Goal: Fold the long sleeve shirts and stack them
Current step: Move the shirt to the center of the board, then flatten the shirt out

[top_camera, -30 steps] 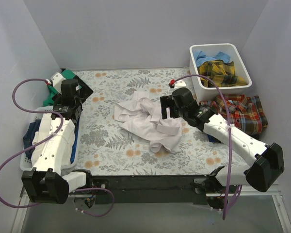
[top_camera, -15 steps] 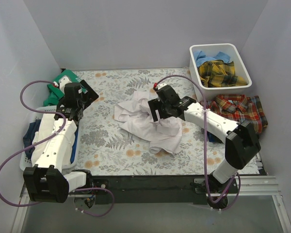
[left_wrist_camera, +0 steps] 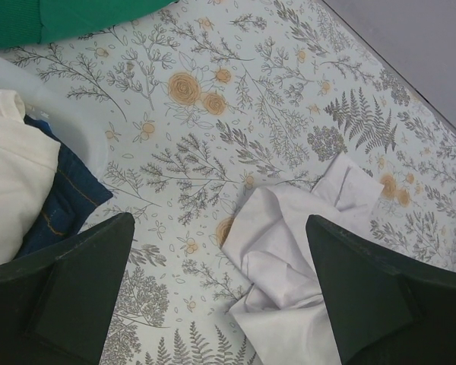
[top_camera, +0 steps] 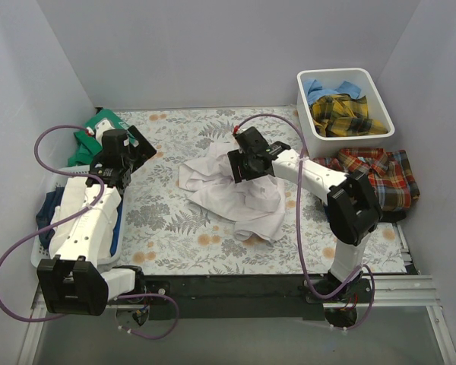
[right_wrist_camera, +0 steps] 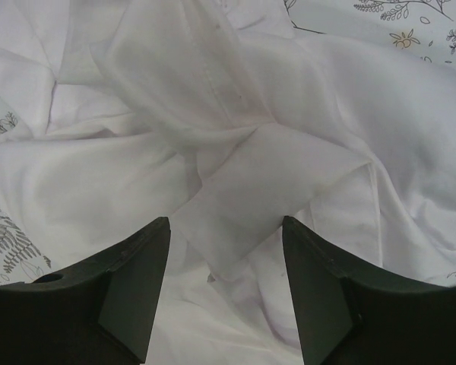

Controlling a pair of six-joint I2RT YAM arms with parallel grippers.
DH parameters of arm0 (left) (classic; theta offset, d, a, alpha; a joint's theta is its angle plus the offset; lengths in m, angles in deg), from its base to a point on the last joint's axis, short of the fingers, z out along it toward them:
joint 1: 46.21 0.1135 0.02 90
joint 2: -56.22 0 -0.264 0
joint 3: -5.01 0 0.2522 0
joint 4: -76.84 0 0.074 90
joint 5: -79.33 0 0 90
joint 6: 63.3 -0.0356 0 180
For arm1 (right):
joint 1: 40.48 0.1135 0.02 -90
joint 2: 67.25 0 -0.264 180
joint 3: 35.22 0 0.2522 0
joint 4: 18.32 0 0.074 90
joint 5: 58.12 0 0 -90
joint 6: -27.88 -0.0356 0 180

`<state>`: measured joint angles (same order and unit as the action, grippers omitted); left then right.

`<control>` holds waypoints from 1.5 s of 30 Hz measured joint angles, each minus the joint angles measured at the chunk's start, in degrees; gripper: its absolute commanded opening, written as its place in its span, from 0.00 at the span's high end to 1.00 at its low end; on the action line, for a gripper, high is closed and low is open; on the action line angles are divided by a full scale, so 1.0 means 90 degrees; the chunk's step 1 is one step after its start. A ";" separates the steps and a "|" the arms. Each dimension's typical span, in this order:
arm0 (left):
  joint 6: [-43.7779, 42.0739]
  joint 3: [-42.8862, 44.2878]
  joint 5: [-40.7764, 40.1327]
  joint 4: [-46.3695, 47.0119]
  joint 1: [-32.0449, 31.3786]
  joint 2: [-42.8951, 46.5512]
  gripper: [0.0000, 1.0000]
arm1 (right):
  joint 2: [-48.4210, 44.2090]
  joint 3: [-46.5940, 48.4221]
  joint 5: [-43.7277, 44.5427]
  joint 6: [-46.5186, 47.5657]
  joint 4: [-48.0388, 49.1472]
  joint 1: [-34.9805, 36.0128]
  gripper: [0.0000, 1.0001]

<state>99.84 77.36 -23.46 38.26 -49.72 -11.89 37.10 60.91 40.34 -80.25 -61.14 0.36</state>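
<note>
Right pincer [right_wrist_camera: 224,228]: jaws apart, set either side of a loose flap of the white shirt [top_camera: 235,201]. The flap lies between the fingers [right_wrist_camera: 137,281] but is not visibly pinched, so no grip is confirmed.

Change noted: a second ago this arm was higher up over the right side of the garment. It has since swung inward and now stands over the crumpled upper middle of it, with the jaws narrower than before. Judgement: a pick is in progress. The shirt is still a heap and no fold has been made.

Left pincer [left_wrist_camera: 219,220]: jaws wide apart, holding nothing, hovering over the surface [top_camera: 167,220] just off the shirt's left edge. Its position is practically unchanged.

Remaining garments: the red plaid shirt [top_camera: 380,175] lies bunched at the right edge of the surface. The yellow plaid shirt [top_camera: 346,114] and the light blue shirt [top_camera: 323,90] sit in the white bin [top_camera: 342,74] at the far right corner. No folded shirts are stacked.

Judgement: the task is at an early stage. The white shirt needs spreading flat first, and a single thin layer may slip from the jaws.
</note>
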 measured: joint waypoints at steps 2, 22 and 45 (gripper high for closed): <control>-0.0024 0.0002 0.0005 0.0002 0.0000 0.0000 0.02 | 0.0129 0.0051 -0.0029 -0.0039 0.0005 -0.0056 0.32; -0.0270 0.0175 0.0024 0.0005 -0.0155 -0.0034 0.02 | 0.0877 0.0889 -0.0187 -0.0444 -0.0219 -0.0250 0.85; -0.1290 0.0452 0.2895 0.0738 -0.0333 -0.1673 0.08 | -0.2657 0.2079 0.0653 0.0784 -0.0087 -0.0330 0.99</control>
<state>88.23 81.43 2.59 44.90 -52.71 -26.95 13.19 79.62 46.22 -73.19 -61.93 -2.61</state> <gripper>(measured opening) 0.926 0.032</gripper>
